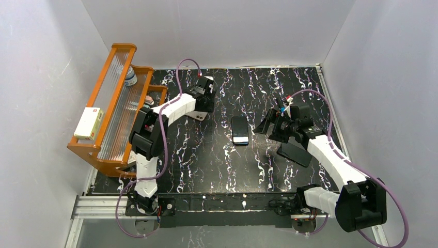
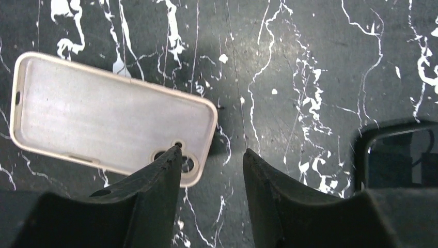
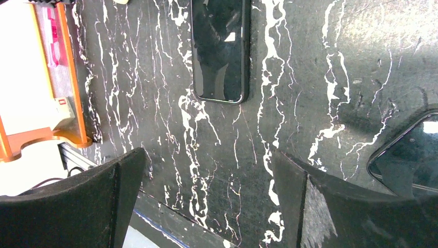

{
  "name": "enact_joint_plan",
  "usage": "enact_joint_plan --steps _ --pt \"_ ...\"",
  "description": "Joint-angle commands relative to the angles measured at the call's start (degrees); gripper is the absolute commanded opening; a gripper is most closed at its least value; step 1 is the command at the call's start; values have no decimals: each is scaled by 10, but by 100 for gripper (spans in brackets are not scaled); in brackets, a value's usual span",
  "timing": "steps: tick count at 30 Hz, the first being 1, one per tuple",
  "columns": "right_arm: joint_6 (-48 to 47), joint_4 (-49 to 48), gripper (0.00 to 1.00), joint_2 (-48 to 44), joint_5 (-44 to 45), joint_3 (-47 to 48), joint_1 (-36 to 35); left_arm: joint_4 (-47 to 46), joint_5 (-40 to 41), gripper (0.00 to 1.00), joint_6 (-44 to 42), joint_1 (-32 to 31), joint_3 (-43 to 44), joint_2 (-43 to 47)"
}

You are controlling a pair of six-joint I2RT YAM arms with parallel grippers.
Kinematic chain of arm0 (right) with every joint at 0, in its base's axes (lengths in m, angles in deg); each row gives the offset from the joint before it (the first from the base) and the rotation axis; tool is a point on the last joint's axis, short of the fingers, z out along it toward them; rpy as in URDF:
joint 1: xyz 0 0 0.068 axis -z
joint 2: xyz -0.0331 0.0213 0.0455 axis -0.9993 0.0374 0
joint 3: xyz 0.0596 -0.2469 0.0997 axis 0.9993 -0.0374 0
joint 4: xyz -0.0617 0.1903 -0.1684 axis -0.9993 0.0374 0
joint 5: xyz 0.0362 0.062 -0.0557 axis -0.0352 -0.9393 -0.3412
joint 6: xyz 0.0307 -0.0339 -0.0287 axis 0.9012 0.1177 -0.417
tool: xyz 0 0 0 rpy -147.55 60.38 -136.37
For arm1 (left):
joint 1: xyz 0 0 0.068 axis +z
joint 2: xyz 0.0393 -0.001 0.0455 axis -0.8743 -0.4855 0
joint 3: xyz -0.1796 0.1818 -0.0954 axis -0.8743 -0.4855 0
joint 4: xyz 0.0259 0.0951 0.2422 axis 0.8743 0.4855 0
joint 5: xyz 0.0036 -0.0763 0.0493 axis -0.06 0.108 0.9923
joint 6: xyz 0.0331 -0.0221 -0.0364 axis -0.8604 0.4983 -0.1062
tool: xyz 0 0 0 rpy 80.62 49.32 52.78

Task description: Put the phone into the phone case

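Note:
The phone case (image 2: 103, 116) is a pale beige shell that lies flat on the black marbled table, with its camera cutout at the corner nearest my left fingers. In the top view only a bit of it (image 1: 198, 117) shows under the left arm. My left gripper (image 2: 212, 152) is open just above the table. Its left fingertip hangs over the cutout corner and its right fingertip is off the case. The phone (image 1: 240, 130), a glossy black slab, lies at the table's middle and shows in the right wrist view (image 3: 219, 49). My right gripper (image 3: 207, 155) is wide open and empty, to the right of the phone.
A second flat black slab (image 1: 295, 153) lies under the right arm, and its corner shows in the right wrist view (image 3: 410, 155). An orange rack (image 1: 111, 111) with a box and a bottle stands at the far left. A dark slab's rim (image 2: 395, 132) shows at the right in the left wrist view. White walls enclose the table.

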Motion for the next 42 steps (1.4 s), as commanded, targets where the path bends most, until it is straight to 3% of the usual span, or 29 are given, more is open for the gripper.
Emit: enact_joint_plan --steps 1,12,26,36,42 --pt "-2 -17 99 -18 -4 3 1 1 -7 43 -24 9 36 -23" --pt "-1 -28 99 -20 -14 -3 1 1 -37 33 -36 16 27 -59" --pt "-4 -21 99 -38 -16 -9 1 9 -140 0 -45 16 -48 -3" --pt "2 -21 99 -57 -2 -19 1 16 -217 0 -53 11 -154 107" --pt "15 -10 99 -60 35 -21 1 18 -243 0 -130 -47 -231 185"
